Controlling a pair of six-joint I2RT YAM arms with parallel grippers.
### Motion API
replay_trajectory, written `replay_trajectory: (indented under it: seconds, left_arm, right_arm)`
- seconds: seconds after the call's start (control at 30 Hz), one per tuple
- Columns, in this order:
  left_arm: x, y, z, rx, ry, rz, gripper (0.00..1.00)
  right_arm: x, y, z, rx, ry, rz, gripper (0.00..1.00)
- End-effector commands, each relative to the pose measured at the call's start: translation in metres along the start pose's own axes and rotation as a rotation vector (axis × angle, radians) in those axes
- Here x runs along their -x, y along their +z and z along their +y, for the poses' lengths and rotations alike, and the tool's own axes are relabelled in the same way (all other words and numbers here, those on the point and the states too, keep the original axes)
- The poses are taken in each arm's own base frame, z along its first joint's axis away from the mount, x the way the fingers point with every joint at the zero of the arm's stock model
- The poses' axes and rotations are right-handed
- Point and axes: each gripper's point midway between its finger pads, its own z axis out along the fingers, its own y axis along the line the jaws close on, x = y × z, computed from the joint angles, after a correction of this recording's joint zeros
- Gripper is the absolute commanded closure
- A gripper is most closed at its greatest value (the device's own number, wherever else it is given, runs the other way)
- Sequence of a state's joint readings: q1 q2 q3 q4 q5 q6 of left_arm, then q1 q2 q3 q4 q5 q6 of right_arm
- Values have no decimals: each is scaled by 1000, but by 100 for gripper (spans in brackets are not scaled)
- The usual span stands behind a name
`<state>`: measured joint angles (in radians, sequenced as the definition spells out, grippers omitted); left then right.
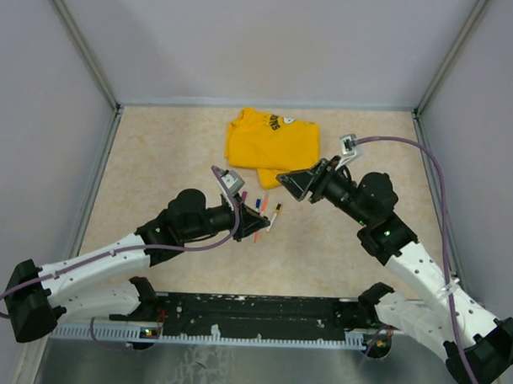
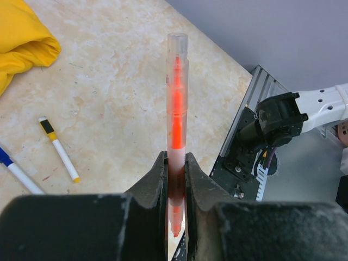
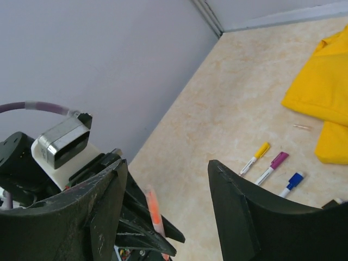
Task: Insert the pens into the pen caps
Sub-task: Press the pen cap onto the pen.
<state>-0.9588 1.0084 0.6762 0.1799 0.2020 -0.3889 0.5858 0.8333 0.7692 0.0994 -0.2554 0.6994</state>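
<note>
A beige marbled table [image 1: 157, 155] lies between grey walls. At the left, the left gripper [image 2: 175, 163] is clenched on one orange pen [image 2: 176, 98]. The pen stands upright between its fingers [image 2: 156, 182], with most of the barrel above the fingertips and a short stub below.

Left of those fingers a black-banded pen [image 2: 60, 152] with a yellow tip lies flat on the table, well apart from them. One folded yellow T-shirt [image 1: 271, 146] lies beyond both grippers.

At the right, the right gripper [image 3: 166, 166] has its fingers [image 3: 239, 217] spread wide with nothing between them. Past its right finger three pens lie side by side, each white barrel set in its own cap: a yellow cap [image 3: 262, 149], a magenta cap [image 3: 280, 159] and a blue cap [image 3: 295, 179].

That makes four pens for certain. I cannot tell whether the black-banded one is a fifth.
</note>
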Motion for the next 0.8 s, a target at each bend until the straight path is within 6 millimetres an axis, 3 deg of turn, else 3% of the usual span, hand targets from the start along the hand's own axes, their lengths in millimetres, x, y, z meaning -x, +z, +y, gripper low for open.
replay_trajectory:
  seconds: [0.0, 0.17, 0.3, 0.53, 0.77]
  left_arm:
    - [14, 1, -7, -23, 7, -32, 100]
    - [15, 1, -8, -27, 9, -32, 100]
    - [14, 2, -9, -30, 9, -30, 100]
    - [14, 2, -8, -29, 10, -29, 100]
    - [14, 2, -9, -31, 9, -30, 100]
  right_arm:
    - [21, 0, 39, 143, -49, -37, 39]
    - [4, 9, 47, 139, -74, 13, 42]
    - [-10, 16, 51, 148, -64, 44, 51]
    - [-17, 15, 45, 127, -61, 54, 63]
    - [-24, 14, 42, 125, -59, 71, 65]
